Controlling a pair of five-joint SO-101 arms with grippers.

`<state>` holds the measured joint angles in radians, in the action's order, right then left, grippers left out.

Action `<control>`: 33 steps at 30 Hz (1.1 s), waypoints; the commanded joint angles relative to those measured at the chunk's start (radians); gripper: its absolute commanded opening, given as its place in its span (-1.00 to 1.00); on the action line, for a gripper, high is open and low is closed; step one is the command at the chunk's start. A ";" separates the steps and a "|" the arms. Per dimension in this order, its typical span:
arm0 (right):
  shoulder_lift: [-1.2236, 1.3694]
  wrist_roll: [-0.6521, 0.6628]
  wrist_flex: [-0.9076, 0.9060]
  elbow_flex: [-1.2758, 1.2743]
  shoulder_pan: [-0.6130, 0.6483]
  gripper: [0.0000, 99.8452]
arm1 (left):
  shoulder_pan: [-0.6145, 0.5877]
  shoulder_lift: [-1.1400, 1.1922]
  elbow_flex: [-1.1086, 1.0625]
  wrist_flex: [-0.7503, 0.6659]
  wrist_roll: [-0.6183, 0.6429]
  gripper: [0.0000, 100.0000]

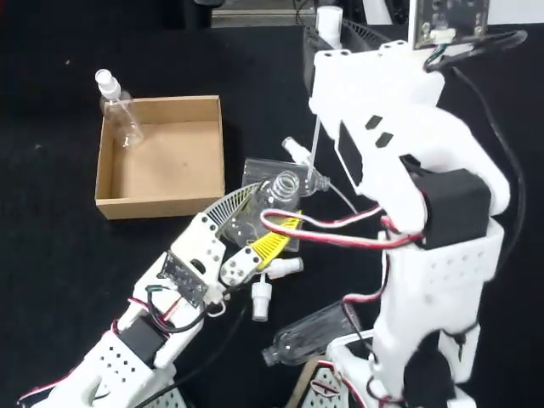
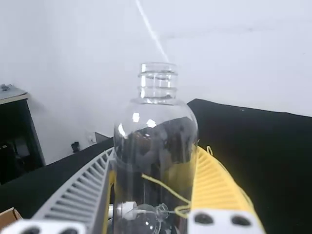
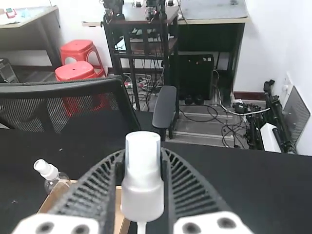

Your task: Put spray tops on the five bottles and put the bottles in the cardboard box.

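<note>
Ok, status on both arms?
Left gripper shut on uncapped bottle, upright. Right gripper shut on spray top. One capped bottle in cardboard box. Loose tops beside left gripper.

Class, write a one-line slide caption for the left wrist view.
Left hand gripping a clear bottle between its grey and yellow fingers, the threaded neck uncapped.

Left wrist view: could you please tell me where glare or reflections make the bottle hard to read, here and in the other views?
Left wrist view: small bright glints sit on the shoulder of the bottle, and its clear neck pales against the white wall. High view: its threads glint over the black table. Right wrist view: the spray top shows no glare.
</note>
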<state>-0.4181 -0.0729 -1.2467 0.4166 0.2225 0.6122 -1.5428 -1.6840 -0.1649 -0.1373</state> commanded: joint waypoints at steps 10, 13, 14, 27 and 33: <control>-0.274 -0.026 0.215 -0.266 0.043 -0.98 | 0.042 -0.005 -0.024 -0.015 0.011 -0.94; -0.326 -0.040 0.290 -0.363 0.072 -0.98 | 0.041 -0.012 -0.024 0.018 0.044 -0.94; -0.344 -0.038 0.313 -0.390 0.081 -0.98 | 0.036 -0.014 -0.024 0.025 0.083 -0.94; -0.492 -0.043 0.433 -0.510 0.097 -0.98 | -0.019 -0.012 -0.024 0.028 0.370 -0.94; -0.441 -0.043 0.474 -0.515 0.098 -0.98 | -0.018 -0.012 -0.024 0.026 0.377 -0.94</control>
<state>-0.8876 -0.1066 -0.8293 -0.0959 0.3069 0.6015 -1.5428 -1.6840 -0.1358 0.2248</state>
